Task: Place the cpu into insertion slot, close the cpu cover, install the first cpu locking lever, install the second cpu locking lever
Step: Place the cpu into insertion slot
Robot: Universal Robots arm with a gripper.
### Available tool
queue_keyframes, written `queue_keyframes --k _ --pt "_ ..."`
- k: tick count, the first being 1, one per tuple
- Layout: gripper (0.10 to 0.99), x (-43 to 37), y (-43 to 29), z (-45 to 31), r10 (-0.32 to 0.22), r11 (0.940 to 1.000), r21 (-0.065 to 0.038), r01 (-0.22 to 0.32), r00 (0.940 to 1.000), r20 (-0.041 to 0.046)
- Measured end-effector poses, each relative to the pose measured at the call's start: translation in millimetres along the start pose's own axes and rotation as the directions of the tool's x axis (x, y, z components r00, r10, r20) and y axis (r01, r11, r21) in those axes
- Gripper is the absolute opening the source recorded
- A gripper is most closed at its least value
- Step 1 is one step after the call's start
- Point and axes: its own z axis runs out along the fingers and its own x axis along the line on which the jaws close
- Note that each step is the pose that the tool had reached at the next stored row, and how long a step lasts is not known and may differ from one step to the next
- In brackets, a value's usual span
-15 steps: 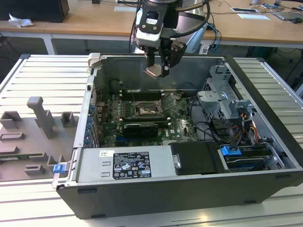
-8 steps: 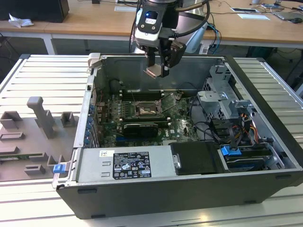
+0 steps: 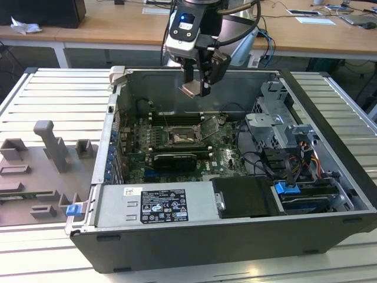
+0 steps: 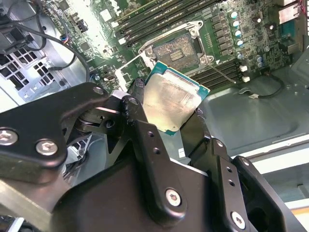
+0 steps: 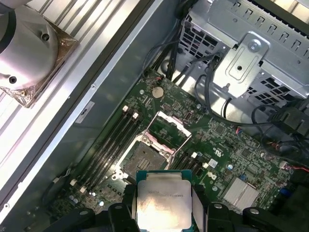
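Note:
My gripper (image 3: 197, 87) hangs above the open computer case and is shut on the cpu (image 3: 192, 89), a flat silver-beige square held by its edges between the black fingers (image 4: 136, 104). The cpu (image 4: 171, 102) (image 5: 164, 202) shows in both wrist views, well above the green board. Below it lies the insertion slot (image 3: 179, 139) (image 4: 176, 50) (image 5: 140, 157), a dark square socket with a metal rim and nothing in it. The cpu cover (image 3: 208, 126) (image 4: 129, 72) (image 5: 170, 129) stands swung up beside the socket.
Long black memory slots (image 5: 112, 141) run beside the socket. A metal drive cage (image 3: 277, 121) with cables fills the case at the exterior view's right. A labelled power supply (image 3: 159, 205) sits at the front. Grey fixtures (image 3: 50, 156) lie on the table to the left.

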Motion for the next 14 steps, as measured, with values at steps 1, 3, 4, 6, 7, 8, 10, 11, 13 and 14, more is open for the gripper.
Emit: queue_keyframes --k 1,3,4,6,7,8,10,11,13,14 --pt "0.541 0.0 0.0 0.0 0.003 1.0 0.0 -0.003 1.0 0.0003" --pt "0.541 0.0 0.0 0.0 0.016 0.9999 0.0 -0.016 0.9999 0.0014" --pt "0.541 0.0 0.0 0.0 0.019 0.9998 0.0 -0.019 0.9998 0.0016" --pt "0.541 0.0 0.0 0.0 0.027 0.9996 0.0 -0.027 0.9996 0.0024" --pt "0.541 0.0 0.0 0.0 0.033 0.9995 -0.001 -0.033 0.9995 0.0029" --pt "0.541 0.0 0.0 0.0 0.038 0.9993 -0.001 -0.038 0.9993 0.0033" --pt "0.541 0.0 0.0 0.1 0.052 0.9986 -0.001 -0.052 0.9986 0.0046" --pt "0.541 0.0 0.0 0.2 0.066 0.9978 -0.001 -0.066 0.9978 0.0057" --pt "0.541 0.0 0.0 0.4 0.092 0.9957 -0.002 -0.092 0.9957 0.0079" --pt "0.541 0.0 0.0 0.6 0.109 0.994 -0.003 -0.109 0.994 0.0094"
